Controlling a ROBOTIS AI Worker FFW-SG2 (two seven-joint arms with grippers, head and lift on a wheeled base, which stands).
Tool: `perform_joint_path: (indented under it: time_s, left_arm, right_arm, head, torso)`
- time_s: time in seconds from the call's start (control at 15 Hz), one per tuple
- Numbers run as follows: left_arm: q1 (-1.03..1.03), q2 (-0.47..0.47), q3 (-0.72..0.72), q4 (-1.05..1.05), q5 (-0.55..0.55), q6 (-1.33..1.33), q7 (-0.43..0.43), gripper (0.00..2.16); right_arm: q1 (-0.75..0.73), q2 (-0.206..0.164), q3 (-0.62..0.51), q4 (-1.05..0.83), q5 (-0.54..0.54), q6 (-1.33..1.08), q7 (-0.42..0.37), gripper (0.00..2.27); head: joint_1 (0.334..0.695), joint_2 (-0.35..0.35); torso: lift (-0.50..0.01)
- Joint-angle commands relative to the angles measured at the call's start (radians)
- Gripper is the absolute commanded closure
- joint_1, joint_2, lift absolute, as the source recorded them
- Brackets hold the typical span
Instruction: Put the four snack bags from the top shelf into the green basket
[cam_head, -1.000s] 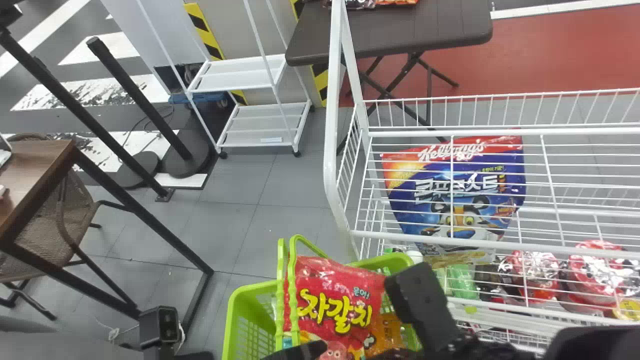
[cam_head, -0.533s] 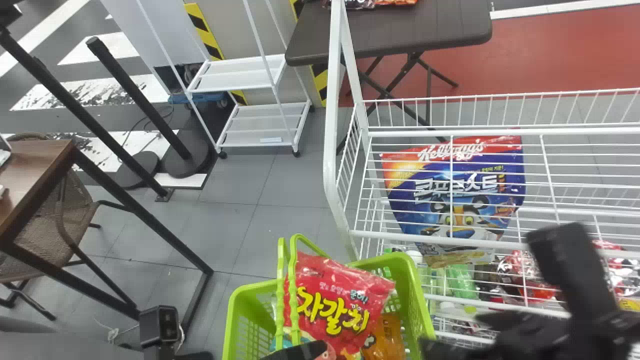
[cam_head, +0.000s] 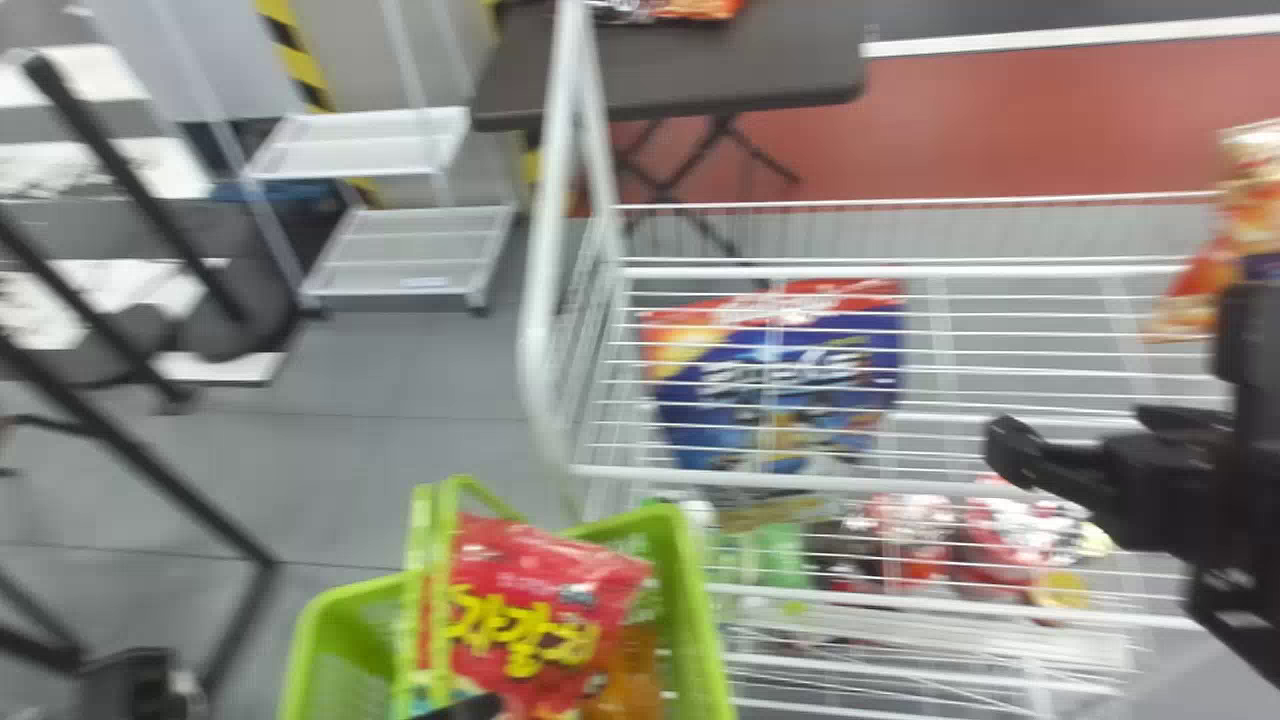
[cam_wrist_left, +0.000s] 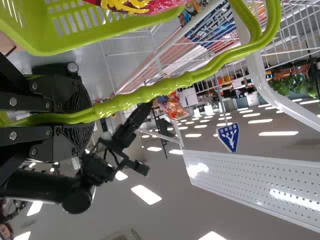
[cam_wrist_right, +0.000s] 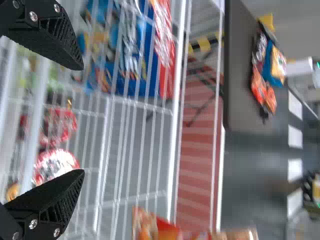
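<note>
Right gripper has moved farther from the green basket, out to the robot's right over the white wire rack. The head view has swung right too: basket and rack sit farther left in it, and an orange-red snack bag has come in at its right edge. Blurry there, so probably one of the top-shelf bags; can't tell how many.

Right gripper: fingers spread wide, nothing between them. Left gripper: closed on the basket's green handles, fingers either side.

In the basket: red snack bag with yellow lettering, leaning by the handles, top above the rim; orange bag just beside it, lower.

Blue-and-red cereal bag shows through the rack wires, red-and-white packs nearer the robot. Dark folding table beyond the rack, more snack packs on it.
</note>
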Motion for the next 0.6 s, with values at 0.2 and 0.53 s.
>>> perform_joint_path:
  time_s: [0.2, 0.53]
  left_arm:
    - [-0.002, -0.003, 0.007, 0.012, 0.008, 0.000, -0.010, 2.15]
    - [0.000, -0.003, 0.008, 0.013, 0.008, 0.000, -0.010, 2.15]
  right_arm:
    - [-0.144, -0.001, -0.115, 0.269, 0.055, -0.184, 0.003, 0.07]
    - [-0.268, -0.016, -0.191, 0.441, 0.089, -0.251, 0.012, 0.07]
  head:
    - [0.695, -0.094]
    - [0.695, -0.214]
  torso:
    - [-0.001]
    - [-0.001]
